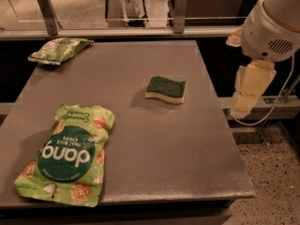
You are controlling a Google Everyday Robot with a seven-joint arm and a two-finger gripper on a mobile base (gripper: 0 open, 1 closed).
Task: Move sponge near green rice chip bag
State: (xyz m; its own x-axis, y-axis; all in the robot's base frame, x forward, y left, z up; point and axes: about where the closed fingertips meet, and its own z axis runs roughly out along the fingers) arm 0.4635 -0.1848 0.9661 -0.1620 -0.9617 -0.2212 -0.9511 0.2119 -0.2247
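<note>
Approach step, by my judgement: the end effector (249,90) hangs beyond the counter's (159,149) right edge, holding nothing; it is wide open. The sponge (165,89) lies near the right edge, well apart from the green rice chip bag (68,153) at the front left corner. Next comes reaching over the sponge to grasp it.

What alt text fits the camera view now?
A sponge lies on the grey table, apart from the green rice chip bag at the near left corner. The gripper hangs beyond the table's right edge, touching nothing. A smaller snack bag lies at the far left.
</note>
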